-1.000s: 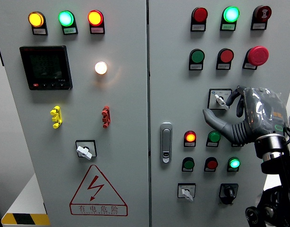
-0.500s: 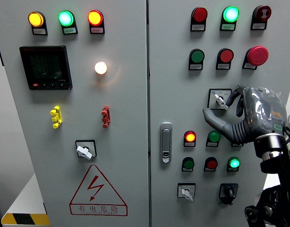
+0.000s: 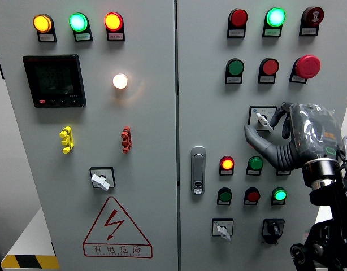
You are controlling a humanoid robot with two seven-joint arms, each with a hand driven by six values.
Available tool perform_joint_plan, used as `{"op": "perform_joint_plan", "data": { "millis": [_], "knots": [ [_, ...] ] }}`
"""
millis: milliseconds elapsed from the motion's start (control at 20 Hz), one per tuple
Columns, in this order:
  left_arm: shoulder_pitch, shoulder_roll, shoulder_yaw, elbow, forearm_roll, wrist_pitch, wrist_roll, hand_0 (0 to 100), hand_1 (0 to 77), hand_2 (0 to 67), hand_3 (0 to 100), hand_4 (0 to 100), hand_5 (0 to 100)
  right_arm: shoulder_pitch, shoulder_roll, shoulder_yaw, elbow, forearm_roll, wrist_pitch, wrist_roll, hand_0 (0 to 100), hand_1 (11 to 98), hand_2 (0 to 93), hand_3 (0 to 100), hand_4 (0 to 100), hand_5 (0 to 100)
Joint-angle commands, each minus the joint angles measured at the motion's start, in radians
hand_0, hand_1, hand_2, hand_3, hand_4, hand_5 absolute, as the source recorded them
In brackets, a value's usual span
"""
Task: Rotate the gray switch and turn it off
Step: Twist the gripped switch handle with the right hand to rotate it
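The gray rotary switch sits in its square black-and-white plate on the right door, with its lever pointing up and to the left. My right hand comes in from the lower right and is raised to that switch. The thumb lies just below the knob and the index finger curves in from its right. The fingers frame the knob without visibly clamping it, and the palm hides the panel to the right of the switch. No left arm appears in the head view.
Two similar gray switches sit on the left door and low on the right door, beside a black knob. A red mushroom button is above the hand. Lit red and green lamps are below it. The door handle is to the left.
The thumb has crept up and to the right, closer to the underside of the switch knob. The hand has shifted slightly toward the panel. The switch lever has not visibly turned.
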Motion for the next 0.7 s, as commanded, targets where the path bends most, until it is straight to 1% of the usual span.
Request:
{"op": "perform_joint_plan", "data": {
  "millis": [0, 100, 300, 350, 450, 500, 550, 600, 650],
  "knots": [
    [0.0, 0.0, 0.0, 0.0, 0.0, 0.0, -0.001, 0, 0.0, 13.2, 18, 10, 12, 0.002, 0.0, -0.001, -0.002, 0.0, 0.0, -0.002, 15, 32.8, 66.7, 95, 93, 100],
    [0.0, 0.0, 0.0, 0.0, 0.0, 0.0, -0.001, 0, 0.0, 13.2, 18, 10, 12, 0.002, 0.0, -0.001, -0.002, 0.0, 0.0, -0.005, 17, 33.8, 66.9, 95, 94, 100],
    [0.0, 0.0, 0.0, 0.0, 0.0, 0.0, 0.0, 0, 0.0, 13.2, 18, 10, 12, 0.003, 0.0, -0.002, -0.004, 0.0, 0.0, -0.005, 30, 33.8, 67.3, 95, 94, 100],
    [0.0, 0.0, 0.0, 0.0, 0.0, 0.0, -0.001, 0, 0.0, 13.2, 18, 10, 12, 0.003, 0.0, -0.002, -0.005, 0.0, 0.0, -0.005, 32, 34.1, 67.3, 95, 94, 100],
    [0.0, 0.0, 0.0, 0.0, 0.0, 0.0, 0.0, 0, 0.0, 13.2, 18, 10, 12, 0.003, 0.0, -0.004, -0.004, 0.0, 0.0, -0.006, 39, 34.3, 67.3, 95, 94, 100],
    [0.0, 0.0, 0.0, 0.0, 0.0, 0.0, -0.001, 0, 0.0, 13.2, 18, 10, 12, 0.003, 0.0, -0.004, -0.004, 0.0, 0.0, -0.008, 41, 34.5, 67.3, 95, 94, 100],
    [0.0, 0.0, 0.0, 0.0, 0.0, 0.0, 0.0, 0, 0.0, 13.2, 18, 10, 12, 0.003, 0.0, -0.004, -0.004, 0.0, 0.0, -0.008, 45, 34.9, 67.3, 95, 94, 100],
    [0.0, 0.0, 0.0, 0.0, 0.0, 0.0, -0.001, 0, 0.0, 13.2, 18, 10, 12, 0.003, 0.0, -0.004, -0.005, 0.0, 0.0, -0.008, 48, 34.8, 67.3, 95, 94, 100],
    [0.0, 0.0, 0.0, 0.0, 0.0, 0.0, 0.0, 0, 0.0, 13.2, 18, 10, 12, 0.003, 0.0, -0.004, -0.005, 0.0, 0.0, -0.008, 49, 34.8, 67.3, 95, 94, 100]
  ]
}}
